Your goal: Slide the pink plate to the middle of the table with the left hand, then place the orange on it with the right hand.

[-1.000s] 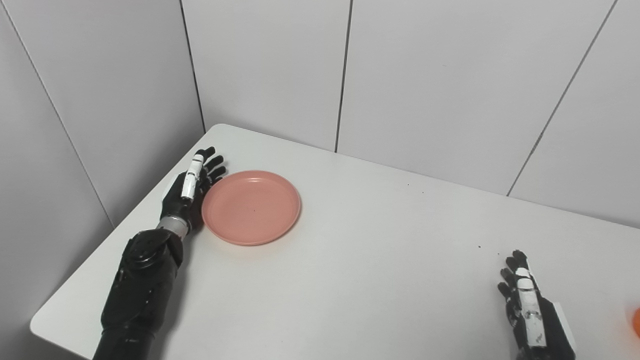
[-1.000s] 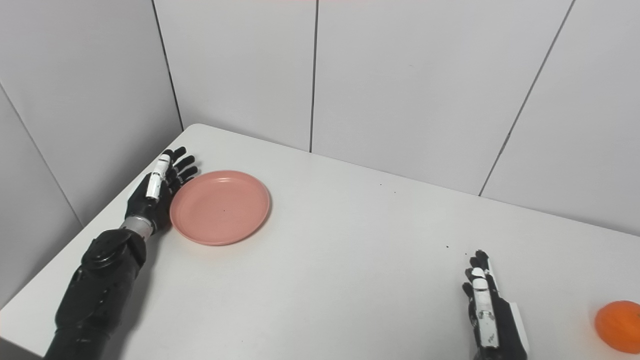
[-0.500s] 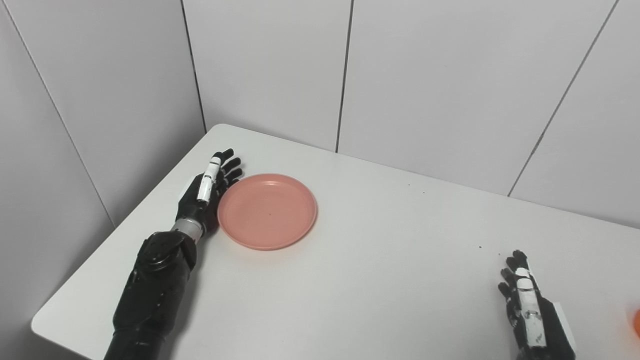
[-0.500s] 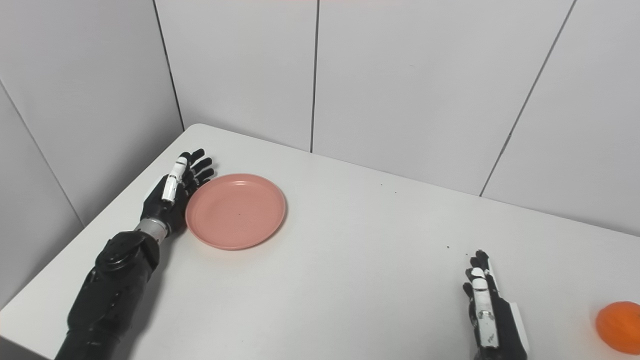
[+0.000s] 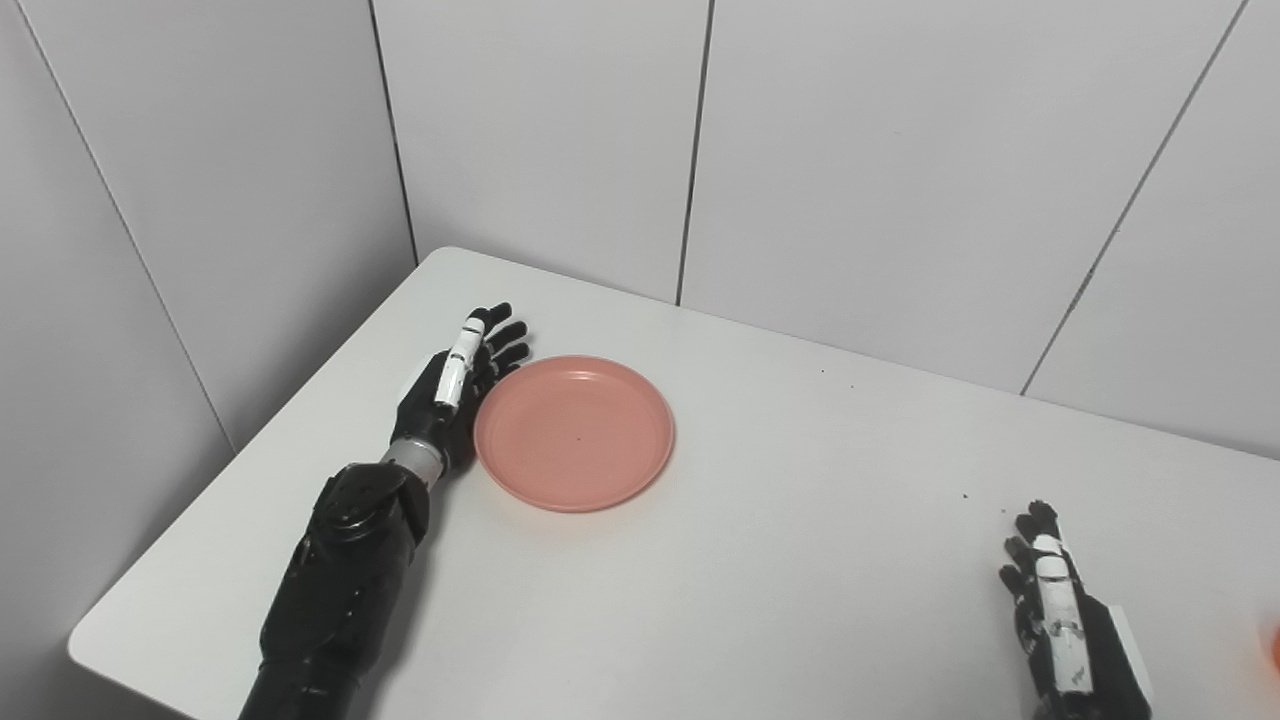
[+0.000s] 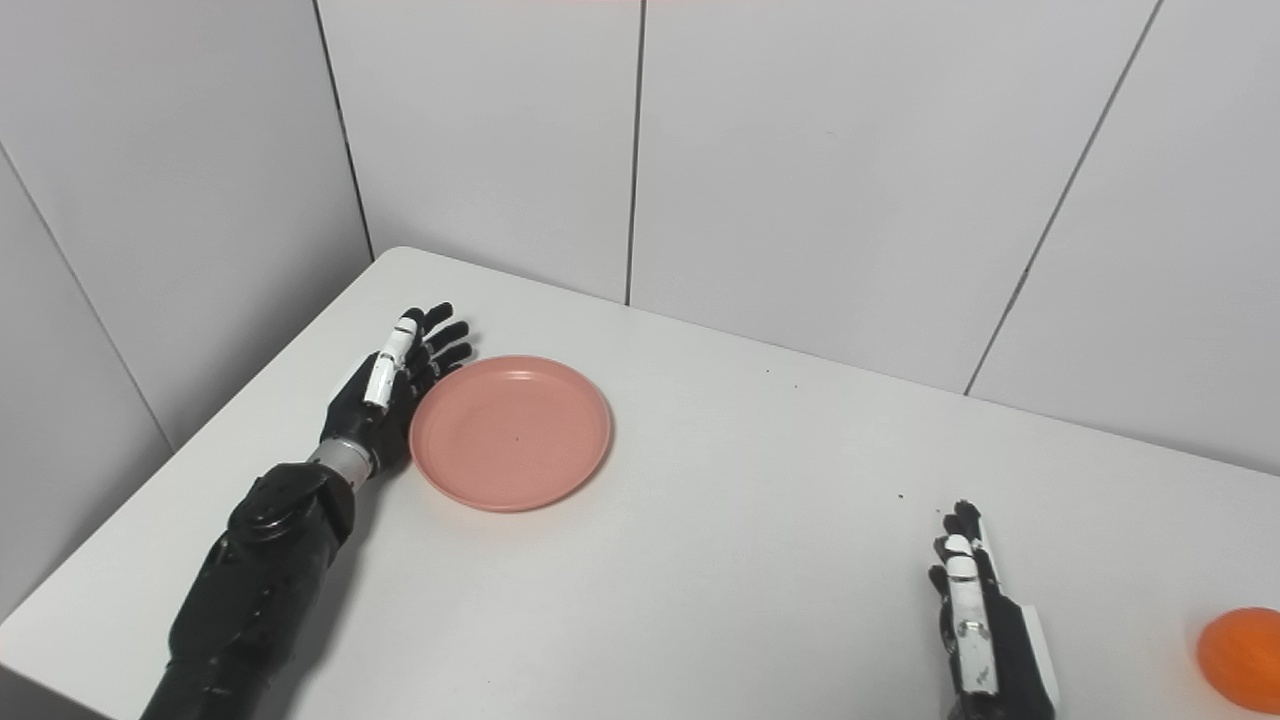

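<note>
The pink plate (image 5: 574,432) lies flat on the white desk (image 5: 780,560), in the left half of it and not far from the back left corner. The left hand (image 5: 452,392) stands on edge against the plate's left rim, palm turned toward the plate, its fingers (image 5: 495,334) stretched out and slightly spread, holding nothing; the black forearm runs back from it toward the near left edge of the desk. The plate carries nothing. The right hand (image 6: 985,633) rests low at the near right of the desk, also on edge with its fingers extended and apart, empty, well apart from the plate. The orange (image 6: 1240,658) sits on the desk just to the right of that hand, near the right edge of the right eye view, and the hand does not touch it; in the left eye view only a sliver of it shows at the frame's border. Plain grey wall panels (image 5: 860,150) rise behind the desk and along its left side.
</note>
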Tool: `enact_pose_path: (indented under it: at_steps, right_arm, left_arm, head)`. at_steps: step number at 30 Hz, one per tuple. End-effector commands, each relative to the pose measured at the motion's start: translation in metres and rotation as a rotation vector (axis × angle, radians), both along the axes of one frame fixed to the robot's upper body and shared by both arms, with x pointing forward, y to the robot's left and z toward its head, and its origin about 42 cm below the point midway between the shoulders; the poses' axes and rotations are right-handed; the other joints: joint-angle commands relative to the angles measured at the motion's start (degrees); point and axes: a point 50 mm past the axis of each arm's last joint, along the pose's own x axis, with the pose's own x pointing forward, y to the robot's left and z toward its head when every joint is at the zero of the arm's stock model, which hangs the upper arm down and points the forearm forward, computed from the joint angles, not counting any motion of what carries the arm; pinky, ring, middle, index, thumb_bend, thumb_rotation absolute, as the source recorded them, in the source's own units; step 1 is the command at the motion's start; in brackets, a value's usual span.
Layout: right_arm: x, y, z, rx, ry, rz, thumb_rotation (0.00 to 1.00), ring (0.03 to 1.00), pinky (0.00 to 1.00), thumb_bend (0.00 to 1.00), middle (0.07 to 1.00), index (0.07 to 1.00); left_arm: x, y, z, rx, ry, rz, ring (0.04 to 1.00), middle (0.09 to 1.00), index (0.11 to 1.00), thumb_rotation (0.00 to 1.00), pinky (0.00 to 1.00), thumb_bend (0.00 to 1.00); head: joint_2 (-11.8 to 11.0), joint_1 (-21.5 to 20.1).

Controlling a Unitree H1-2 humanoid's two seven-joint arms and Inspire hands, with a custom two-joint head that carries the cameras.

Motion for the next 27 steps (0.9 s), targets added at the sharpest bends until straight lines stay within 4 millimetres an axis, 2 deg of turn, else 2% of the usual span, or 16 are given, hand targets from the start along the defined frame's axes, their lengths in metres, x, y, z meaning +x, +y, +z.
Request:
enact_pose_path:
  at_steps: [1, 5, 13, 22, 27]
  right_arm:
    - [0.006, 0.005, 0.010, 0.006, -0.061, 0.022, 1.00, 1.000, 1.00, 0.17, 1.000, 1.000]
    - [0.006, 0.005, 0.008, -0.011, -0.072, 0.024, 1.00, 1.000, 1.00, 0.18, 1.000, 1.000]
    - [0.004, 0.008, 0.011, -0.015, -0.072, 0.015, 1.00, 1.000, 1.00, 0.15, 1.000, 1.000]
    - [0.003, 0.010, 0.011, -0.013, -0.069, 0.019, 1.00, 1.000, 1.00, 0.17, 1.000, 1.000]
    - [0.003, 0.010, 0.011, -0.008, -0.066, 0.027, 1.00, 1.000, 1.00, 0.18, 1.000, 1.000]
  left_arm:
    - [0.008, -0.029, 0.000, -0.029, 0.041, -0.105, 0.907, 0.910, 0.893, 1.00, 0.92, 0.35]
    - [0.010, -0.040, 0.000, -0.036, 0.038, -0.126, 0.914, 0.921, 0.917, 1.00, 0.92, 0.37]
    - [0.011, -0.063, -0.004, -0.052, 0.041, -0.169, 0.927, 0.931, 0.922, 1.00, 0.94, 0.34]
    - [0.011, -0.095, -0.011, -0.051, 0.051, -0.191, 0.931, 0.932, 0.932, 1.00, 0.95, 0.37]
    - [0.009, -0.106, -0.014, -0.059, 0.046, -0.208, 0.935, 0.933, 0.933, 1.00, 0.95, 0.37]
  head:
    - [0.1, -0.2]
    - [0.3, -0.6]
    - [0.8, -1.9]
    - [1.4, -2.6]
    - [1.7, -3.2]
